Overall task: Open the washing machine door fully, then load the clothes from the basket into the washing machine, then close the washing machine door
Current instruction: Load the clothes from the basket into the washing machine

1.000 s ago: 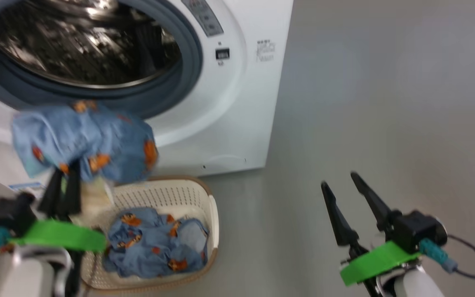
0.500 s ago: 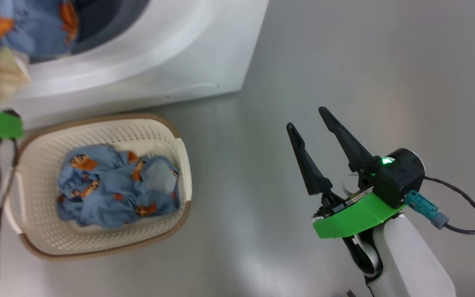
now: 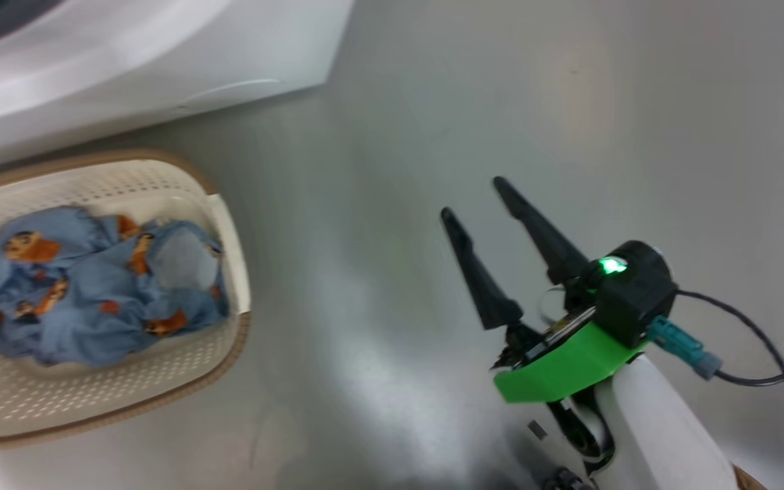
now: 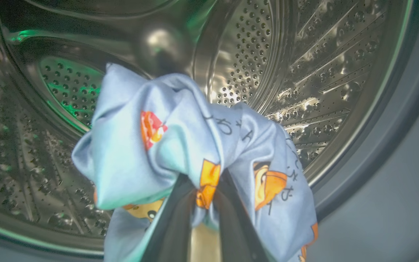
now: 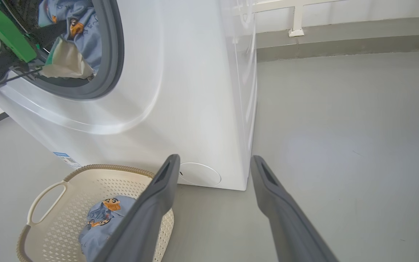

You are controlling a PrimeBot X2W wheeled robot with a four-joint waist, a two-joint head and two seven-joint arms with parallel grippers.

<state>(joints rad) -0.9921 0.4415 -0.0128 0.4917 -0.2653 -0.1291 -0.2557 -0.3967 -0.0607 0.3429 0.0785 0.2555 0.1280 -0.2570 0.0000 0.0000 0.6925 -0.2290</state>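
- Gripping a light blue garment (image 4: 180, 134) printed with orange figures, my left claw (image 4: 204, 189) is pinched narrow on the cloth. Its two dark fingers (image 4: 173, 218) are sunk into the folds.
- From that same grip hangs a cream-white cloth piece (image 5: 64, 62), drooping below the blue fabric in the right wrist view.
- I have this load at the mouth of the washing machine (image 5: 195, 91), inside the ring of the grey seal (image 5: 116, 54). The steel perforated drum (image 4: 304, 72) curves all around it.
- I cannot tell whether the bunched fabric touches the drum wall or hangs free.
- My right claw (image 3: 472, 199) stands wide and holds nothing. It is over the bare grey floor (image 3: 399, 88), well apart from the machine.
- On the floor, just in front of the machine and to the left of my right claw, sits the basket (image 3: 241, 327).
- Crumpled in the bottom of the basket are the rest of the clothes (image 3: 92, 299), blue with orange-brown figures.
- Low on the machine's white front, a round white cap (image 5: 199, 174) sits near the right corner. A blue label (image 5: 62, 155) sits further left, just above the basket's rim.
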